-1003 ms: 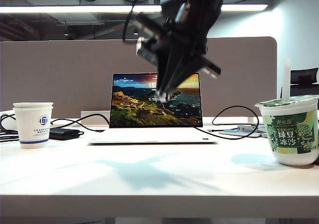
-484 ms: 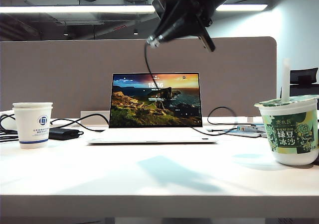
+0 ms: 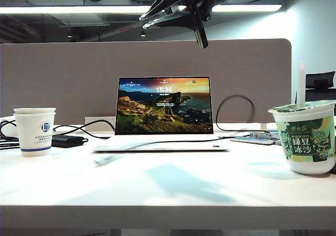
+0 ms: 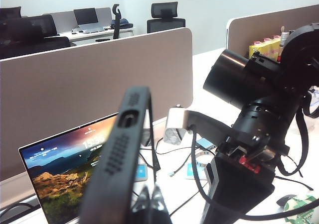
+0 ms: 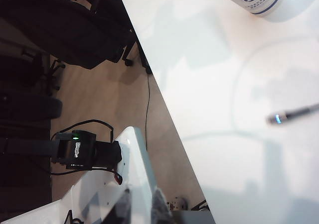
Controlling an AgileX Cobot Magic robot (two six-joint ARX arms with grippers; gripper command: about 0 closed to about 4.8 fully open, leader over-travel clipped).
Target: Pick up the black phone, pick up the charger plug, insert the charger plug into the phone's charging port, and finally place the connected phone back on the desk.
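Two arms were raised above the desk (image 3: 168,189). The left gripper (image 4: 149,206) was pressed shut on the lower part of the black phone (image 4: 117,159), holding it upright and edge-on to the wrist camera, with the phone's charging port (image 4: 128,118) on the upper short edge, facing outward. The right arm hung high over the middle of the desk beside the phone. The right gripper (image 5: 141,208) looked down past the desk's front edge toward the floor, its fingers slightly apart with nothing between them.

Well below and apart from both sets of jaws, the charger plug (image 5: 275,118) showed as a blurred streak at the white desktop, its thin black cable (image 3: 173,140) trailing back across the front of the open laptop (image 3: 164,106). The desk in front of the laptop was bare, bounded by a paper cup (image 3: 34,131) on the left and a green dessert tub (image 3: 307,136) on the right. A grey partition (image 3: 63,73) closed off the far side.
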